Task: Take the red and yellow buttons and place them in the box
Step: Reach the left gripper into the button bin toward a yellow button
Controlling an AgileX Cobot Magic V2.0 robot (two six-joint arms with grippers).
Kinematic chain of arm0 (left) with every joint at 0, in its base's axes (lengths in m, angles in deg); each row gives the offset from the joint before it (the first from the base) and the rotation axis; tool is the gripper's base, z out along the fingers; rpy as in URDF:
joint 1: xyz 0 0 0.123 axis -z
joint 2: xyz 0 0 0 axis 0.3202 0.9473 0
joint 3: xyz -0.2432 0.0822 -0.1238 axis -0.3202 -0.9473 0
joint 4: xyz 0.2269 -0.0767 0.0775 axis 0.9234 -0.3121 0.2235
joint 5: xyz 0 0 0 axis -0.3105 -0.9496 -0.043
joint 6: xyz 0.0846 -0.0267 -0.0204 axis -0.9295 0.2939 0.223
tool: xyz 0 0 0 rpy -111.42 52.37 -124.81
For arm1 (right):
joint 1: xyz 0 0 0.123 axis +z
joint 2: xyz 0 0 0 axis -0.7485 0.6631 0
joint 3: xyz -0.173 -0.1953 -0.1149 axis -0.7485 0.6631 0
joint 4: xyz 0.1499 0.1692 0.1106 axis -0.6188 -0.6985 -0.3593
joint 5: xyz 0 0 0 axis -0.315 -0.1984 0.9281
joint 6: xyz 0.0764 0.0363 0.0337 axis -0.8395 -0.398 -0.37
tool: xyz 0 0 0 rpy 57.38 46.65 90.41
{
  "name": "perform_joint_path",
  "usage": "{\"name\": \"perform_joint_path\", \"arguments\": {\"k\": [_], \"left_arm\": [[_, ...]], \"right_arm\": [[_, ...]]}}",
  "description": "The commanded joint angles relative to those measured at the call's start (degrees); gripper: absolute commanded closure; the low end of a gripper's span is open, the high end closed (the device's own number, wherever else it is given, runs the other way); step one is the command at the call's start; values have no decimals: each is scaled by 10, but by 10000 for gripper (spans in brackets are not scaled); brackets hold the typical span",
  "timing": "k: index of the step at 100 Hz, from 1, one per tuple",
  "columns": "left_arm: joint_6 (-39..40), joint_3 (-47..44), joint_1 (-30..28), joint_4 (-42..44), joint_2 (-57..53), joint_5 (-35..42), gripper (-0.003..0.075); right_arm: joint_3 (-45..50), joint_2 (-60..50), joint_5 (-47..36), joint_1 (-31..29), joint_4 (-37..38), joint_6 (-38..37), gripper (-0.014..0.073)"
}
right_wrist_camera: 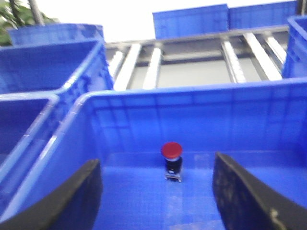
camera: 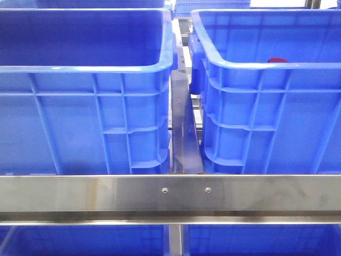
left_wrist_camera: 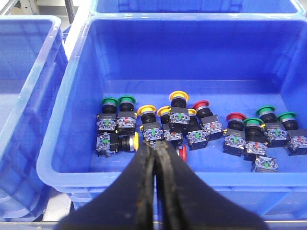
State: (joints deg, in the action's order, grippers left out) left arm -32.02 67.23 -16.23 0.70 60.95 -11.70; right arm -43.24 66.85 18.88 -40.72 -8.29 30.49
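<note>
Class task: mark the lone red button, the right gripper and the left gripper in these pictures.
lone red button (right_wrist_camera: 171,149), right wrist view, on its red cap.
right gripper (right_wrist_camera: 156,189), right wrist view, midway between its open fingertips.
left gripper (left_wrist_camera: 156,149), left wrist view, at its closed fingertips.

A red button (right_wrist_camera: 171,150) stands upright, alone in the blue box (right_wrist_camera: 192,103) — others lie clustered in its twin (left_wrist_camera: 192,28).

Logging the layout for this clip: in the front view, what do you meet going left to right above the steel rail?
Left blue crate → dark metal divider in the gap → right blue crate, with a red button top showing just over its near rim.
</note>
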Motion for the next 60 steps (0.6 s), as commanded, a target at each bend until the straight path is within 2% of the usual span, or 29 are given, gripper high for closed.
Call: {"name": "perform_joint_path", "arguments": {"k": [1,20,28,53,60], "left_arm": [[6,15,-3,0,3,49,739],[6,15,-3,0,3,49,739],[6,15,-3,0,3,49,739],[6,15,-3,0,3,50,735],[6,15,-3,0,3,50,696]], "right_arm": [[-3,-22,13,-3,9,5,179],[1,-35,9,-3,9,5,543],[1,-35,9,-3,9,5,664],[1,-35,10,-3,9,5,662],[1,-35,10,-3,9,5,662]]}}
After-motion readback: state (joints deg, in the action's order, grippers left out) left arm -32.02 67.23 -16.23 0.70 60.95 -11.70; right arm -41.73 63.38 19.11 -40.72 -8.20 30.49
